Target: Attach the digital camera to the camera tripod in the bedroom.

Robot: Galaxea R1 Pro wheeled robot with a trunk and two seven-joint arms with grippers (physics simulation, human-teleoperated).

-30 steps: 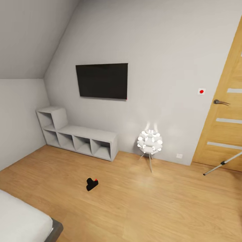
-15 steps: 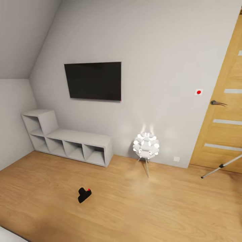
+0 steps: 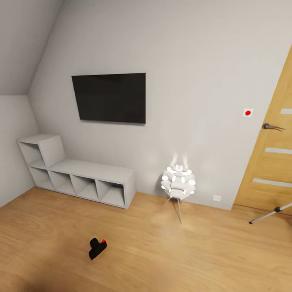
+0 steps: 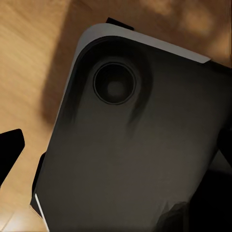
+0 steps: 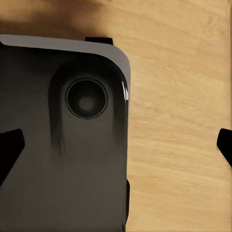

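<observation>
Your camera (image 3: 97,247) lies on the plank floor (image 3: 170,259) at about 7 o'clock in the head view, black, with its red dot facing up and to the right. It sits alone, well apart from everything else. At about 11 o'clock from it the grey shelf (image 3: 77,178) stands against the back wall, a raised cube at its left end and a low row of open cubbies running right. Above the shelf a dark TV (image 3: 109,97) hangs on the wall (image 3: 194,81).

At about 2 o'clock from the camera you see the white lamp (image 3: 178,181), lit, on thin splayed legs near the wall. Further right, at the 3 o'clock edge of the view, the oak door (image 3: 273,162) with pale stripes and a dark handle stands, with a small white plate carrying a red dot (image 3: 247,112) on the wall just beside it. Low in front of the door, one silver leg of the tripod (image 3: 271,213) slants in from the edge; the rest is cut off.

Each wrist view looks down on the robot's dark base over the floor. In the left one a black fingertip (image 4: 9,150) shows at one edge; in the right one, tips (image 5: 9,150) show at both edges, well apart, so your right gripper stands open with nothing in it. For the left gripper you cannot tell.
</observation>
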